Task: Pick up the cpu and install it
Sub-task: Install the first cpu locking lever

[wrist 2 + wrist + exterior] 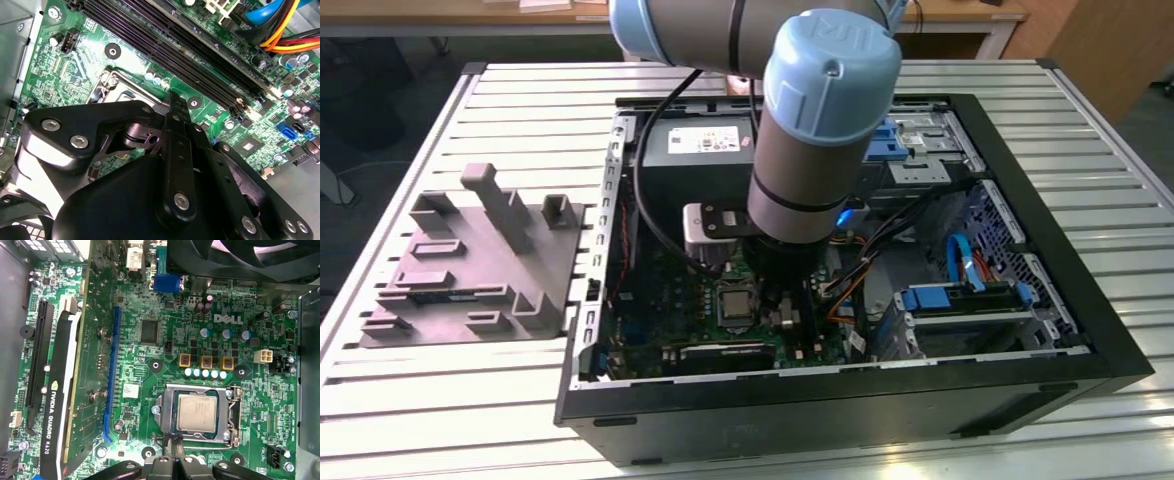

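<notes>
The gripper point(172, 460) hangs low over the motherboard point(150, 305) inside the open computer case point(1067, 330), its black fingers point(176, 120) drawn together into a narrow tip, and nothing shows between them; it seems closed and empty, though the very tips are partly hidden by the gripper's own body. In the first wrist view the tip points at the near edge of the socket point(197, 415), just beside its metal frame. The cpu point(196, 412) lies flat within that socket, silvery top up, square to the frame and apparently seated. The frame around it looks closed over the chip, with a thin lever point(239, 415) along one side, though whether that lever is latched cannot be told. So the picking up and the placing look done: the chip is no longer carried and sits where it belongs. What may remain is locking the retention plate. In the exterior view the arm point(821, 130) stands steeply down into the case, hiding much of the board beneath it. A dark power supply point(700, 145) sits behind the arm. The grey tray point(467, 265), with its upright pegs and pockets, rests on the slatted bench point(427, 400) to the exterior view's left of the case.
</notes>
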{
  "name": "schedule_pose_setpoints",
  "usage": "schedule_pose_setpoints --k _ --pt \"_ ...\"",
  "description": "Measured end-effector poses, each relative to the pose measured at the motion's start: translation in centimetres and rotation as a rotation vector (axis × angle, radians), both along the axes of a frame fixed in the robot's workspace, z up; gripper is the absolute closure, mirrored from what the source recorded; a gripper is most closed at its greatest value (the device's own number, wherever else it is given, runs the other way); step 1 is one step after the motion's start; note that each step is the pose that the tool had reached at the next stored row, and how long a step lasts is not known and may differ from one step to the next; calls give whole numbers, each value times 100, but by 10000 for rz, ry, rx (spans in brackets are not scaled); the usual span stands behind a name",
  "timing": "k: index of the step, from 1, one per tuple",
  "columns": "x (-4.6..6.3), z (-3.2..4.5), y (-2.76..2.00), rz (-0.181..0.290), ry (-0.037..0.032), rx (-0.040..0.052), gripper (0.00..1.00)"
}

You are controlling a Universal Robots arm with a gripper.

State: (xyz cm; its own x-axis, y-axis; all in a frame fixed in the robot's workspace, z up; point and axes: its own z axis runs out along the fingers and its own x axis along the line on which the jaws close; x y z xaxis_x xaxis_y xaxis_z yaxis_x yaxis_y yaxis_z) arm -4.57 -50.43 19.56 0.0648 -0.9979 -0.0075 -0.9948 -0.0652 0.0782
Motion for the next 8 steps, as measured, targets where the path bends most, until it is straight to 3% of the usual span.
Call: schedule_pose_setpoints --k 8 --pt "-3 -19 0 1 -2 0 89"
